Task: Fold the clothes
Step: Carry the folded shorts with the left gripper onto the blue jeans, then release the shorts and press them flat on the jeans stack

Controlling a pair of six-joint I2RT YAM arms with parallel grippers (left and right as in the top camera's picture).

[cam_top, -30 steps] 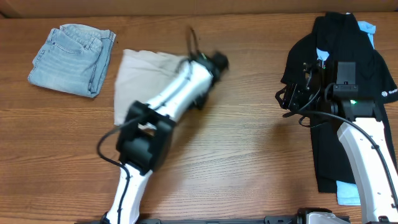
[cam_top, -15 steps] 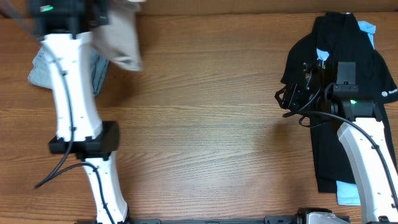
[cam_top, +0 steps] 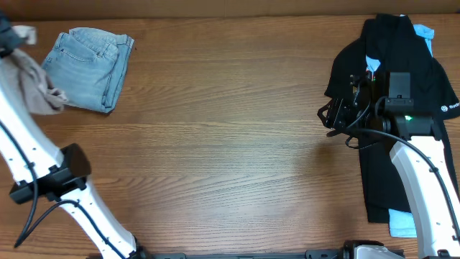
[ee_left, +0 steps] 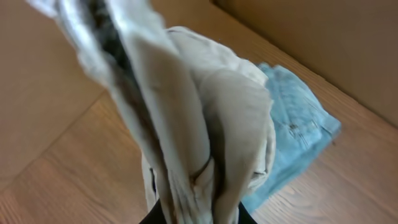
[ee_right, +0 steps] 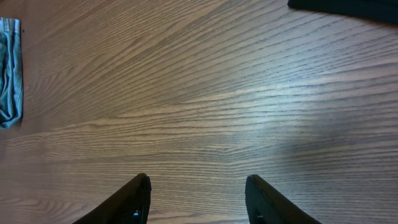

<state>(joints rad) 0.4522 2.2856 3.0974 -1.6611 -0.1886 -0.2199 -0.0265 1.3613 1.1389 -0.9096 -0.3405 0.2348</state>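
Left gripper [ee_left: 194,218] is clamped on the beige shorts [ee_left: 205,124]; only a dark sliver of its fingers shows at the bottom edge of the wrist view, and the cloth comes out from between them in a bunched, doubled-over bundle that fills most of that picture. Seen from overhead, the left arm [cam_top: 32,155] reaches along the far left edge of the table [cam_top: 230,144], and the beige shorts hang there as a crumpled wad, just beside the left side of the denim shorts [cam_top: 86,66]. The denim shorts lie folded flat in the table's top-left corner, with a cardboard wall [ee_left: 323,43] behind them. Right gripper [ee_right: 198,200] is open: its 2 dark fingertips stand well apart over bare wood, with nothing between them. Overhead, it sits at the left edge of the black T-shirt [cam_top: 402,50], which lies stretched lengthwise down the right side of the table, partly under the right arm [cam_top: 420,173]. A light-blue garment [cam_top: 426,32] peeks out from beneath the T-shirt at its top right corner and again at its lower edge. The shirt's near edge also shows as a dark strip in the top right of the right wrist view.
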